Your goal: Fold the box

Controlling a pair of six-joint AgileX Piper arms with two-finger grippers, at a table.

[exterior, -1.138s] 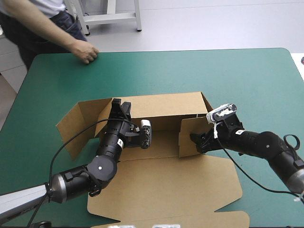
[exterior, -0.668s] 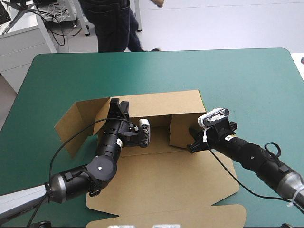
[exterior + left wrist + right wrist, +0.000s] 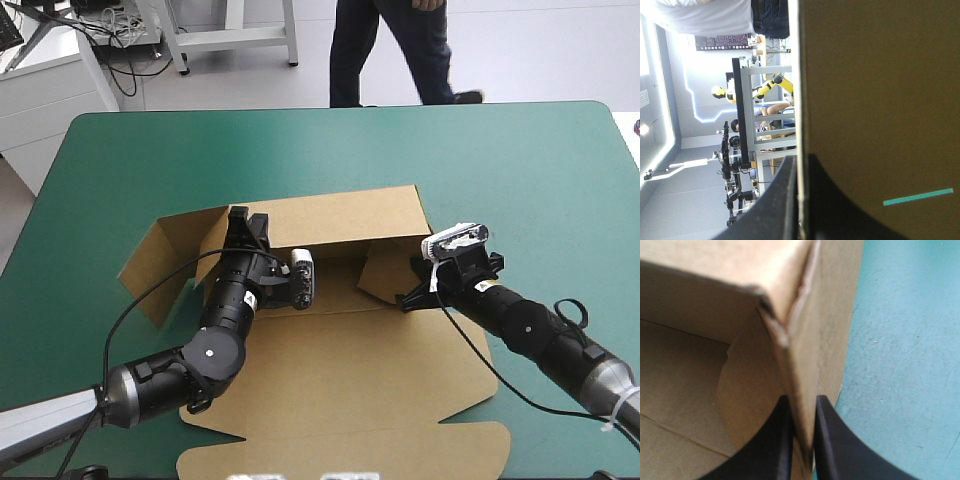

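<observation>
The fingers [image 3: 772, 215] of the left gripper [image 3: 800, 162] are clenched on the box [image 3: 880, 100]. In the left wrist view the thin edge of a brown wall runs straight up between the two black fins, and one broad brown face fills the whole side next to it. A thin teal-green line [image 3: 917, 196] shows on this face; what it is I cannot tell.

The fingers [image 3: 830, 450] of the right gripper [image 3: 802, 400] also pinch the board. The right wrist view shows a folded, doubled edge between them, with the hollow inside of the box on one side and the teal-green cover [image 3: 905, 365] on the other.

The high view does not show these grips clearly, because wrist and board hide the fingertips. It gives the whole shape instead. The box [image 3: 350, 390] lies in the middle of the worktop [image 3: 520, 170], a little toward its left side. Nearest to the robot a large panel lies flat, reaching close to the near edge. Beyond it, the left gripper [image 3: 243, 222] holds the left end of the raised back wall, and a side flap stands slanted outward just beside it. The right gripper [image 3: 408, 297] holds a flap at the right end, tilted inward over the floor of the box. The back wall stands upright along the far side. Behind it the cover is bare up to the far edge.
</observation>
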